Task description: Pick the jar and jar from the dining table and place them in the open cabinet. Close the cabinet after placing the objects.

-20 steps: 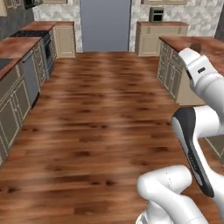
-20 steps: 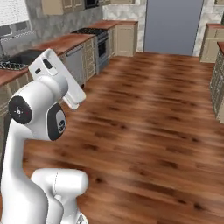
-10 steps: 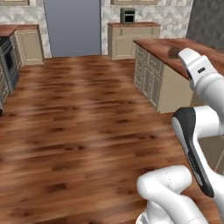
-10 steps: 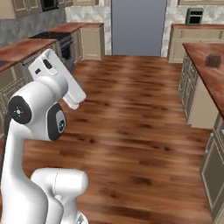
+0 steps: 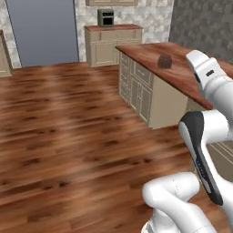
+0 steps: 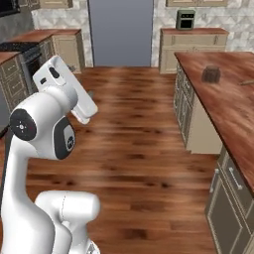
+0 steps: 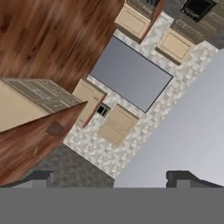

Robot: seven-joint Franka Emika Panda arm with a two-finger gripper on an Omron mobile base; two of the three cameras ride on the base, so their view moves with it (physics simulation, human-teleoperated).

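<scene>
The gripper (image 7: 109, 175) is being held wide open, with nothing in it. One jar (image 6: 211, 74) is sitting on the counter (image 6: 233, 111), well apart from the gripper. The counter should be neared slowly and squarely.

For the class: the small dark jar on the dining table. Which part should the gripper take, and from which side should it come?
Best guess: grip the jar across its round body, coming down from above. It sits upright on the dining table, with bare wood all around, so open fingers can straddle it. It is too small here to make out the lid. The gripper is open and empty.
</scene>
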